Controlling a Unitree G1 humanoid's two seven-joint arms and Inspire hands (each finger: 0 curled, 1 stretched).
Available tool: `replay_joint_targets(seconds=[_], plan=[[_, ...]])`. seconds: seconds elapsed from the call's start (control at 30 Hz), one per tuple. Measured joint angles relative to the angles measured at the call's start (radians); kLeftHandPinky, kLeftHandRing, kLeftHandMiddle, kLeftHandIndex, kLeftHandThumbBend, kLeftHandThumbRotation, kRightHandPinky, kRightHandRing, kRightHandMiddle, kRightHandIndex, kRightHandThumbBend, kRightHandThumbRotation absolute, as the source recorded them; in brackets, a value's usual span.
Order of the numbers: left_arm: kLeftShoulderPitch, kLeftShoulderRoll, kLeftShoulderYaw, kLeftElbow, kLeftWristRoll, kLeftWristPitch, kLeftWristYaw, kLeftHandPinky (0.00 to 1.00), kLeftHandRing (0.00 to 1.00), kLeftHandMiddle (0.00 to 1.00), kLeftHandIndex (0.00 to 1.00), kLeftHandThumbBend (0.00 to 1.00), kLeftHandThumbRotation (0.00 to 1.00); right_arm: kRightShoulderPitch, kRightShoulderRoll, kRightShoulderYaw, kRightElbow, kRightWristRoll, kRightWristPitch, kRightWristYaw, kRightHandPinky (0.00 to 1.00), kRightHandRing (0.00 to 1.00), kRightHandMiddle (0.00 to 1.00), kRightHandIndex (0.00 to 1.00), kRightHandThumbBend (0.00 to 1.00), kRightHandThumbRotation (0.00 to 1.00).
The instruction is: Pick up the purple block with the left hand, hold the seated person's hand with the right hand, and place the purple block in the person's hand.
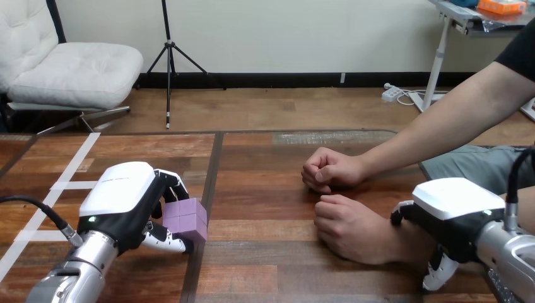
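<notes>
The purple block (188,219) sits on the wooden table (271,202) at the lower left. My left hand (123,199) is shut on it, with fingers (171,183) curled over its far side and the thumb (165,240) against its near side. I cannot tell whether the block is lifted. The person's nearer hand (347,230) lies on the table as a loose fist, right of centre. My right hand (451,211) sits over its wrist, a finger (399,213) curled on the far side and the thumb (440,273) on the near side.
The person's other hand (328,169) rests as a fist on the table just beyond the nearer one, its forearm (441,120) running off to the upper right. White tape lines (69,173) mark the table's left part.
</notes>
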Motion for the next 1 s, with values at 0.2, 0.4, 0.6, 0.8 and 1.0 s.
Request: replay_joint_targets(seconds=[0.2, 0.4, 0.6, 0.8, 1.0], plan=[[0.0, 0.0, 0.001, 0.0, -0.001, 0.0, -0.001, 0.41, 0.44, 0.49, 0.48, 0.73, 0.0, -0.015, -0.001, 0.017, 0.028, -0.014, -0.005, -0.013, 0.86, 0.86, 0.86, 0.83, 0.79, 0.07], [0.0, 0.0, 0.003, -0.001, -0.002, 0.0, -0.005, 0.41, 0.44, 0.49, 0.48, 0.73, 0.0, -0.025, -0.001, 0.026, 0.054, -0.026, -0.008, -0.029, 0.86, 0.86, 0.86, 0.83, 0.79, 0.07], [0.0, 0.0, 0.004, -0.001, -0.002, 0.0, -0.006, 0.4, 0.44, 0.48, 0.48, 0.73, 0.0, -0.029, -0.001, 0.028, 0.083, -0.029, -0.016, -0.049, 0.85, 0.85, 0.85, 0.82, 0.79, 0.07], [0.0, 0.0, 0.004, -0.001, -0.002, -0.001, -0.006, 0.4, 0.44, 0.48, 0.48, 0.74, 0.0, -0.029, -0.003, 0.038, 0.12, -0.034, -0.03, -0.075, 0.85, 0.85, 0.85, 0.82, 0.79, 0.08], [0.0, 0.0, 0.004, -0.001, -0.002, -0.001, -0.006, 0.4, 0.43, 0.48, 0.48, 0.73, 0.0, -0.034, -0.004, 0.052, 0.142, -0.044, -0.039, -0.09, 0.85, 0.85, 0.85, 0.82, 0.79, 0.08]])
